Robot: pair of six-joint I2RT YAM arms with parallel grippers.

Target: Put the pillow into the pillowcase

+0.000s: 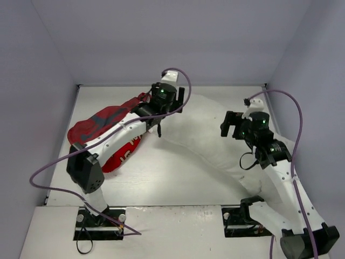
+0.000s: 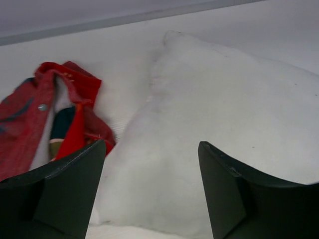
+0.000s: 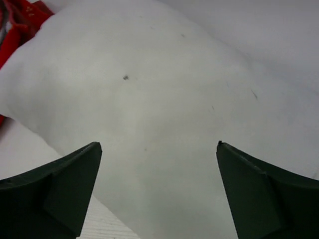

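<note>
Lying beside pillow, crumpled pillowcase sits partly under L arm.

Found the pillow lying across the middle and right of the table, slanting from far left to near right. Saw the pillowcase bunched at the left, right against the pillow. Noted the left gripper above that meeting and the right gripper over the pillow's right part.

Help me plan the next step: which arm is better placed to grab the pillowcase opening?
Left. Its open pincer hovers right beside the pillowcase, whose opening shows in its wrist view; the right pincer hangs over the pillow, farther away.
</note>
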